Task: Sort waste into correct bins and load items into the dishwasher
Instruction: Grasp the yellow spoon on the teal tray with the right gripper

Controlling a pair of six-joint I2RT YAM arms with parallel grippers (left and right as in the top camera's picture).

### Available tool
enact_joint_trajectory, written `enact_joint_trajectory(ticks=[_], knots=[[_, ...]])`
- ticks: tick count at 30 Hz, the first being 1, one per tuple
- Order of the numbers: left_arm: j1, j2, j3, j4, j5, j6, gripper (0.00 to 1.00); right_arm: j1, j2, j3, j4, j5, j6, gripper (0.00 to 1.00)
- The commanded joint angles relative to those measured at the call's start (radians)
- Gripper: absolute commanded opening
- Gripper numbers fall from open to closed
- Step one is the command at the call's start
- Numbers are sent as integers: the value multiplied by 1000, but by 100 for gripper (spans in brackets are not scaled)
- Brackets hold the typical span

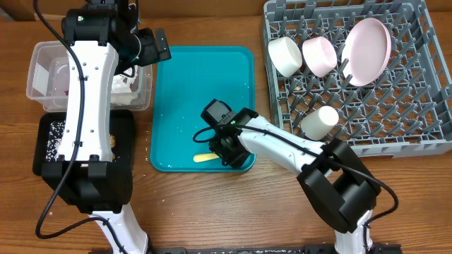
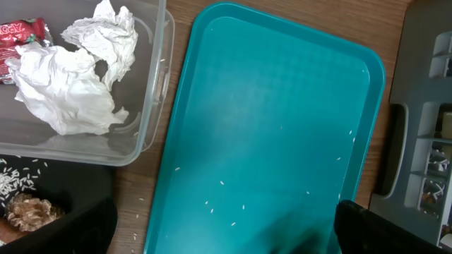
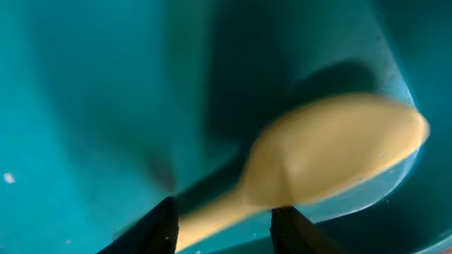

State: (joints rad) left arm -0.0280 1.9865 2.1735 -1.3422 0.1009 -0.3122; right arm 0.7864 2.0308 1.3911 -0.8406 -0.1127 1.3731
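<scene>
The pale yellow spoon (image 3: 332, 152) lies slanted across my right gripper (image 3: 224, 212), which is closing on its handle low over the near edge of the teal tray (image 1: 183, 92). The handle end (image 1: 205, 157) sticks out to the left of that gripper (image 1: 227, 152). My left gripper (image 1: 159, 46) hangs open and empty over the tray's far left corner, beside the clear tub (image 1: 42, 56). That tub holds a crumpled napkin (image 2: 70, 77) and a red wrapper (image 2: 21, 35). The black tray (image 1: 46, 152) holds rice and a brown chunk (image 2: 28, 212).
The grey dish rack (image 1: 395, 120) at the right holds the pink plate (image 1: 367, 49), pink bowl (image 1: 319, 55), small white bowl (image 1: 285, 55) and white cup (image 1: 319, 121). Loose rice grains (image 2: 222, 183) dot the teal tray and the wood beside it.
</scene>
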Motion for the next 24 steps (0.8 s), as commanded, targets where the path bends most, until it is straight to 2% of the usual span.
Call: enact_joint_trajectory(ticks=[1,2,3,4,10,13,16,20,22,24], knots=[[1,-3,6,2,0,-6,100,3,5,-6,3,-8,8,41],[1,-3,6,2,0,-6,100,3,8,-6,7,-1,7,36],[1,-3,6,2,0,-6,100,3,8,-6,10,4,7,26],[1,-3,6,2,0,-6,100,3,14,-6,19,14,-2,8],[1,-3,6,2,0,-6,100,0,39,-6,54,14,-61,8],[1,-3,6,2,0,-6,100,-9,40,-6,78,12,-146,4],[2,-3,6,2,0,-6,100,-19,40,-3,130,-37,-286,4],[2,-3,6,1,0,-6,100,-55,34,35,171,-148,-568,4],[2,-3,6,2,0,-6,100,-94,21,88,127,-166,-746,4],[2,-3,6,2,0,-6,100,-122,6,131,79,-164,-822,4]])
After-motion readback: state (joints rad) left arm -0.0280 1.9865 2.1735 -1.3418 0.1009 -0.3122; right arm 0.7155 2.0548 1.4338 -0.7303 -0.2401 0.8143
